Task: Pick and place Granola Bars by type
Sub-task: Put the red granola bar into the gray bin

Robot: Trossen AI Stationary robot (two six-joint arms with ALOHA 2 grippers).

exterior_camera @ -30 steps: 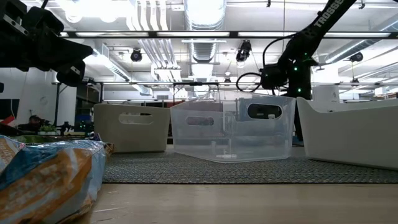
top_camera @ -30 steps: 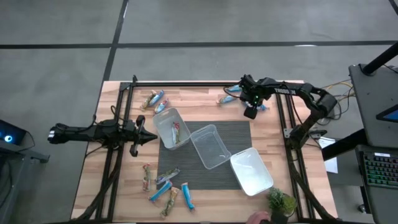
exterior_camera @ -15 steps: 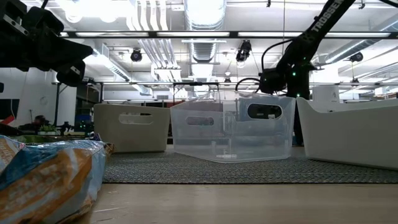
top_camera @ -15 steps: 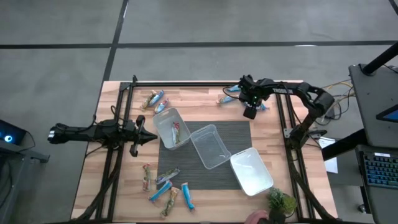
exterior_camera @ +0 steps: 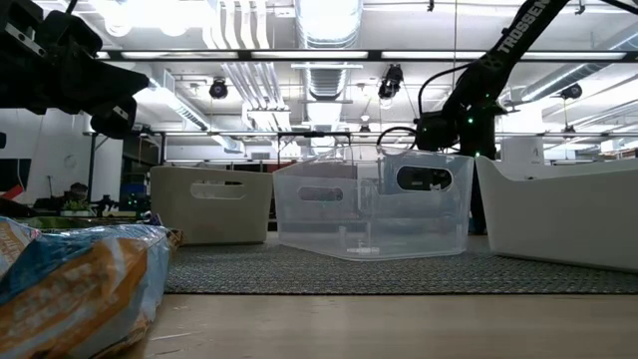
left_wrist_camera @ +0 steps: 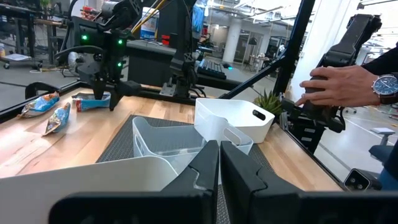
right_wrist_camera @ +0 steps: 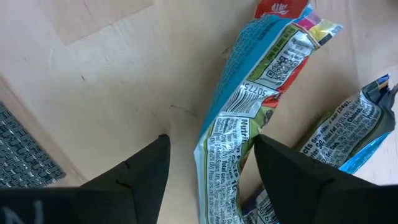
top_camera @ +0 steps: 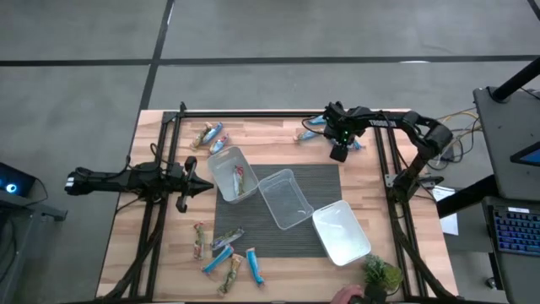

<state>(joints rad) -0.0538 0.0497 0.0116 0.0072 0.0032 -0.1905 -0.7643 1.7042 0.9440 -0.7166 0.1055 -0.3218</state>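
Several Granola Bars lie in three groups on the wooden table: far left (top_camera: 208,135), near left (top_camera: 224,253) and far right (top_camera: 314,127). My right gripper (top_camera: 339,150) points down over the far-right group and is open. Its two fingers stand on either side of a blue bar (right_wrist_camera: 242,118) that lies flat, barcode up. A second bar (right_wrist_camera: 348,124) lies beside it. My left gripper (top_camera: 198,187) waits at the table's left side, level and shut, with nothing in it. One red-green bar (top_camera: 240,179) lies in the left tub (top_camera: 226,162).
Three tubs stand in a slanting row on the dark mat: left, a clear middle one (top_camera: 287,198) and a white one (top_camera: 342,232). A small plant (top_camera: 381,272) stands at the near right corner. A person's hand (left_wrist_camera: 336,81) rests on gear beyond the table's near edge.
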